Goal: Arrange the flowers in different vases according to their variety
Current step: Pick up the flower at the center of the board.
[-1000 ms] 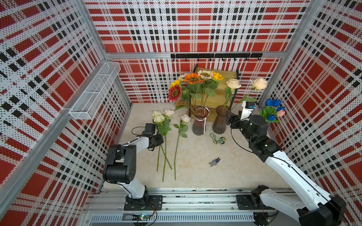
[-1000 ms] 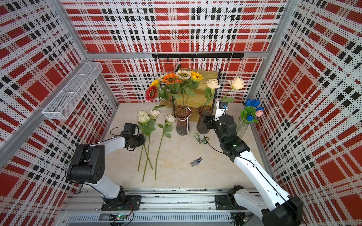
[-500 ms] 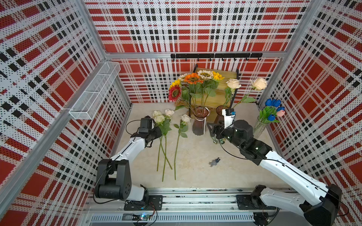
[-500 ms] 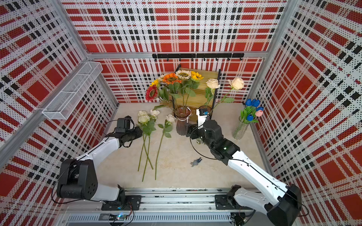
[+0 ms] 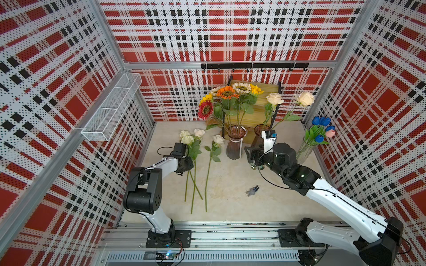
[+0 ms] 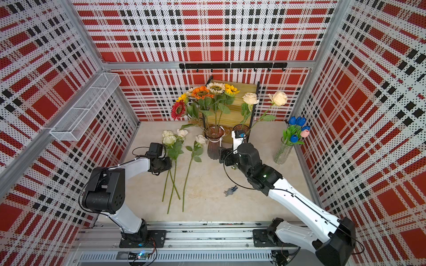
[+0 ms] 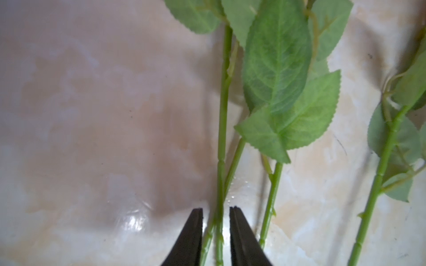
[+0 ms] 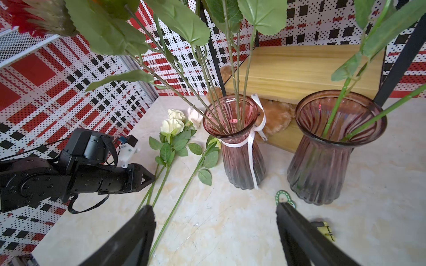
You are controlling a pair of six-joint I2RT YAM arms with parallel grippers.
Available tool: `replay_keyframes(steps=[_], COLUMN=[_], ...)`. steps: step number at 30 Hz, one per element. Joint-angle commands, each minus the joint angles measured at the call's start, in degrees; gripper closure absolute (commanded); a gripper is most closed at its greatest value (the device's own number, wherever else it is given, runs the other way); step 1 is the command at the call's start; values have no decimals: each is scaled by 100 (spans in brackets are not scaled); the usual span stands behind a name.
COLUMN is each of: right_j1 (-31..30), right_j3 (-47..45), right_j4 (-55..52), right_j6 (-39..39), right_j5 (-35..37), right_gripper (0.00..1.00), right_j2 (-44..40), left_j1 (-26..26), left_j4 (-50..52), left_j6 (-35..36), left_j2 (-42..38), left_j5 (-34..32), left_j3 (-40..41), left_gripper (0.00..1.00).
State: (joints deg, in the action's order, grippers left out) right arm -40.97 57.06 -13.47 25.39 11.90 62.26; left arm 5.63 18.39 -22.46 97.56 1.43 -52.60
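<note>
Straddling the rose stems (image 7: 222,129) with your left gripper (image 7: 216,209)
Its jaws sit only slightly apart with two green stems between them, not pinched yet. The loose cream roses (image 5: 187,139) lie flat on the table (image 5: 230,184), left of centre in both top views. Your right gripper (image 8: 214,207) hangs wide open and empty, close in front of the pinkish vase (image 8: 235,156) of sunflowers (image 5: 227,93) and the brownish vase (image 8: 322,161).

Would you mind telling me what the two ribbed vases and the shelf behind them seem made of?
Pinkish vase and brownish vase: likely tinted glass, with glossy, translucent ribbed walls. Shelf: matte light wood with visible grain; dark frame probably metal.
</note>
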Motion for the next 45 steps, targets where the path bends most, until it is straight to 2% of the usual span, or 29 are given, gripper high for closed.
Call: replay_keyframes(steps=[1, 7, 11, 17, 20, 25, 33, 37, 41, 45], right_j1=[-16, -16, -18, -17, -40, -324, -868, -928, -1185, -1229], right_j3=[133, 152, 215, 276, 263, 285, 394, 528, 681, 746], right_j4=[-41, -59, -80, -97, -21, 69, 211, 609, 1036, 1526], right_j6=[15, 4, -21, -9, 78, 142, 291, 489, 458, 566], right_j5=[111, 163, 132, 31, -288, -446, -1287, -2432, -2818, -3132], right_gripper=[12, 12, 12, 13, 14, 14, 12, 14, 15, 16], right_j2=[-98, -86, -32, 173, 275, 499, 1152, 1743, 2129, 2460], left_j1=[64, 125, 137, 167, 192, 263, 533, 800, 802, 802], left_j4=[-161, -189, -187, -106, 39, 297, 503, 170, -123, -169], left_j6=[53, 84, 67, -30, -59, -123, -80, 110, 110, 102], left_j2=[246, 485, 516, 77, -220, -791, -2149, -3156, -3938, -4379], left_j5=[-152, -287, -250, -268, -255, -299, -403, -11, 442, 763], left_j3=[-170, -315, -391, -400, -446, -454, -233, 134, 515, 769], left_gripper=[76, 81, 91, 97, 99, 100, 100, 100, 100, 100])
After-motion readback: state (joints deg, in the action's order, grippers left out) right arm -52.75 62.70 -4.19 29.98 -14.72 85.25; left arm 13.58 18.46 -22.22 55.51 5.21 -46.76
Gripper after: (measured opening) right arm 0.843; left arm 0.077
